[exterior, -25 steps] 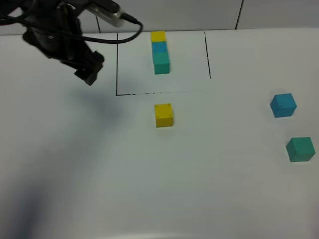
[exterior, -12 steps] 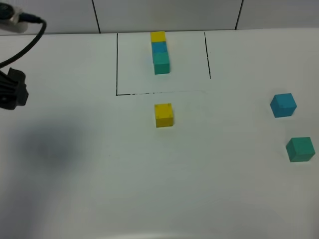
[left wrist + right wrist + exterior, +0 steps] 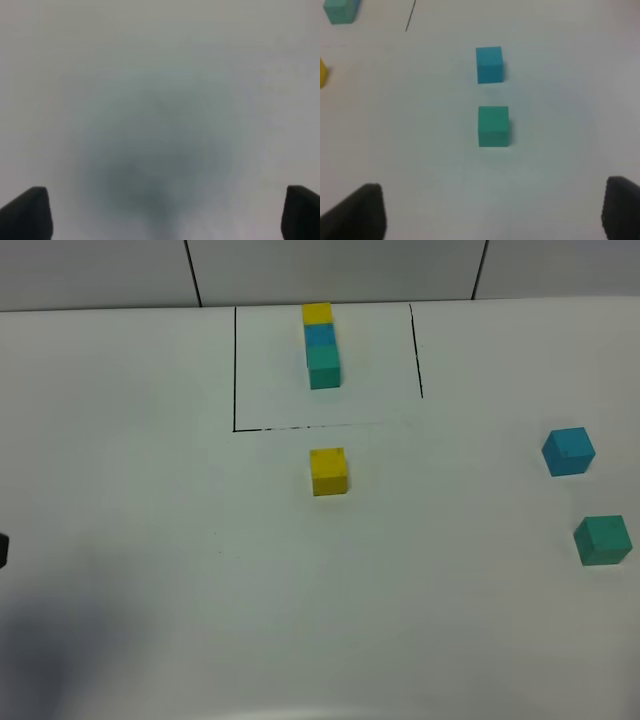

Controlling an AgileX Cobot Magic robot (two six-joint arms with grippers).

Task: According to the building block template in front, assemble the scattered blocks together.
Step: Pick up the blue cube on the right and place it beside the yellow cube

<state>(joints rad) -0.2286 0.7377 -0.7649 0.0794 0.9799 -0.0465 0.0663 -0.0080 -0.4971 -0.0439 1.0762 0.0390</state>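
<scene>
The building block template (image 3: 320, 345) is a joined yellow, blue, green row inside the black-lined box at the back. The loose yellow cube (image 3: 328, 471) sits just in front of that box. The loose blue cube (image 3: 568, 451) and the green cube (image 3: 602, 540) lie at the right. The right wrist view shows the blue cube (image 3: 489, 64) and the green cube (image 3: 493, 126) ahead of my right gripper (image 3: 490, 215), which is open and empty. My left gripper (image 3: 162, 220) is open over bare table. Only a dark sliver of the left arm (image 3: 2, 550) shows at the exterior view's left edge.
The black outline (image 3: 234, 370) marks a box open at the front right. A tiled wall runs behind the white table (image 3: 200, 570). The yellow cube's edge (image 3: 322, 72) and the template's green end (image 3: 340, 11) show in the right wrist view.
My left arm has swung from the back left down along the left side and almost out of the exterior view. The blocks have not moved.
</scene>
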